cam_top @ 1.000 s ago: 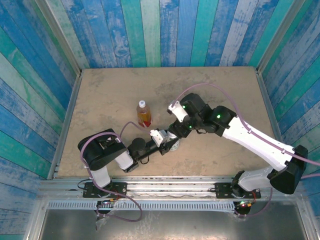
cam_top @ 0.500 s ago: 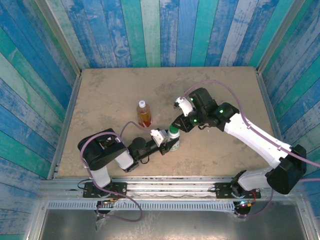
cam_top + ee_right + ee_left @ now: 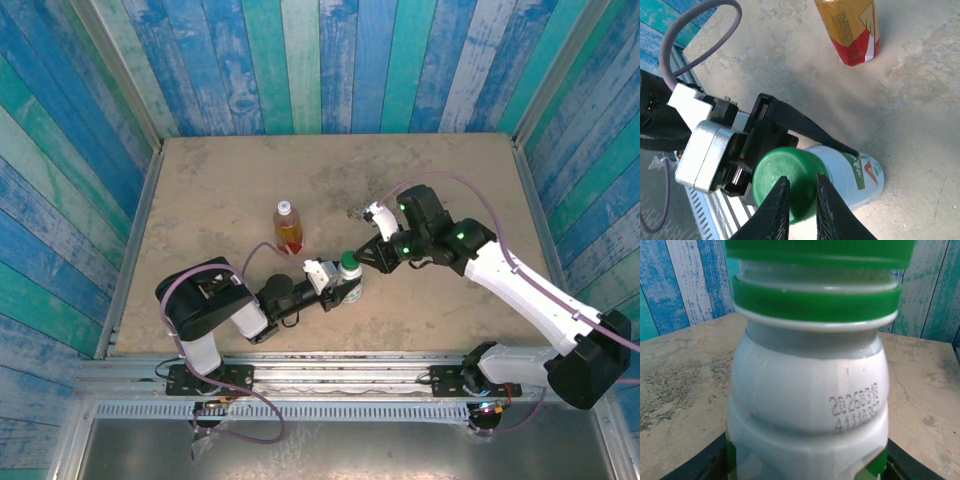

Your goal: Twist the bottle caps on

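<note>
Green cap [image 3: 785, 180]: sits on the neck of the white bottle [image 3: 807, 405]; in the left wrist view a strip of white neck shows between it and the green collar ring [image 3: 815, 305].
White bottle: upright on the counter [image 3: 220, 180], near the front edge, between the two arms.
Left gripper [image 3: 338, 288]: closed around the white bottle's body, one finger on either side.
Right gripper [image 3: 802, 178]: fingers drawn together, holding nothing; tips just beside the green cap, whether touching it cannot be told.
Amber bottle [image 3: 289, 230]: upright behind and left of the white bottle, white cap [image 3: 286, 207] on top, apart from both grippers.
</note>
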Controlling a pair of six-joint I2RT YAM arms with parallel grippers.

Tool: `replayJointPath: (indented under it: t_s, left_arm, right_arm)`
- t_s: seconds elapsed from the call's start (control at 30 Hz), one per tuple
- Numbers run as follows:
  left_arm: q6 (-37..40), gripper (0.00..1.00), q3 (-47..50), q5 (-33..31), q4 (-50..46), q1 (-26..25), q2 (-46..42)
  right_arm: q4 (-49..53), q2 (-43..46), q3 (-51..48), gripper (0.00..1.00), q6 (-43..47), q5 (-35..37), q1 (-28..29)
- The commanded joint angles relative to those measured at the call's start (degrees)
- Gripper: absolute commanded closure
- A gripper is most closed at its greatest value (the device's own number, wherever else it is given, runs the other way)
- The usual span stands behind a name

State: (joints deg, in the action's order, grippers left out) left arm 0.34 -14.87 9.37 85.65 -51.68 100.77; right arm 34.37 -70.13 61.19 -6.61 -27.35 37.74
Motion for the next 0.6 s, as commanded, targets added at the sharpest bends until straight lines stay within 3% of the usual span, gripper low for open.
replayJointPath:
  t_s: [0.0, 0.17, 0.37, 0.57]
  left_arm:
    - [-0.52, 0.45, -1.73, -0.88, -2.50, 0.44, 2.15]
    - [-0.36, 0.47, -1.95, -0.33, -2.90, 0.40, 2.07]
    - [0.36, 0.47, -0.92, 2.56, -4.13, 0.40, -1.04]
    - [3.28, 0.47, -0.94, 7.16, -11.17, 0.65, -7.56]
  right_arm:
    - [4.89, 1.10, -2.13, 0.80, 0.86, -5.67, 1.20]
    - [5.59, 2.49, -0.46, 0.75, 3.74, -3.78, 1.21]
    - [6.42, 5.62, 1.74, 0.34, 13.34, 2.83, 1.15]
    - [5.95, 11.03, -0.20, 0.21, 30.43, 5.09, 1.13]
